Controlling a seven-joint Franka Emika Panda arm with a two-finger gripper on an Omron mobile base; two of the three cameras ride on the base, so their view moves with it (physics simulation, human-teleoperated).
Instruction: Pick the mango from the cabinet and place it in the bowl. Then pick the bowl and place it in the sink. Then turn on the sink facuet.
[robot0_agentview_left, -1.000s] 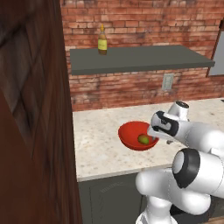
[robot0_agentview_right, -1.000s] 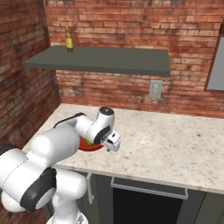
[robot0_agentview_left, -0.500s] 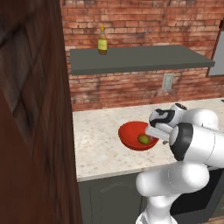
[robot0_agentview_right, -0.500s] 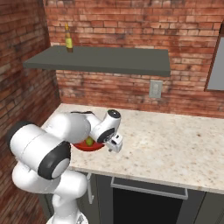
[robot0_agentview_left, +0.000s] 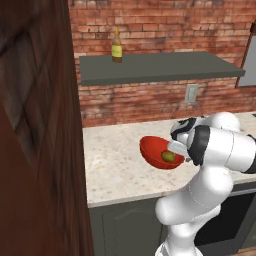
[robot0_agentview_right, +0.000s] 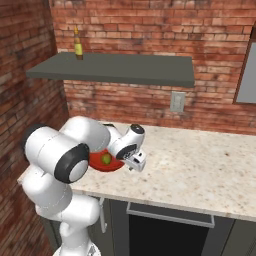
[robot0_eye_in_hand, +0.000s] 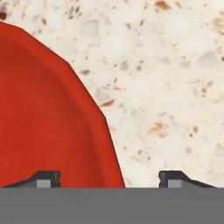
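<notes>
My hand (robot0_eye_in_hand: 109, 179) has come down over the red bowl's (robot0_agentview_left: 155, 150) rim, fingers apart and not gripping yet, mango (robot0_agentview_left: 168, 156) inside, so lifting the bowl comes next.

The back wall (robot0_agentview_left: 150, 30) is made of red bricks. More red bricks make a side wall (robot0_agentview_right: 25, 55) on the left. A small grey wall switch plate (robot0_agentview_right: 177, 101) sits on the far wall, just above the counter. The counter (robot0_agentview_right: 200, 170) is pale stone with little brown and grey specks. It runs along the far wall. Under it, near us, are dark grey cupboards (robot0_agentview_left: 130, 225). A yellow bottle (robot0_agentview_left: 117, 47) stands upright at the far left, high up. The light is soft and even.
</notes>
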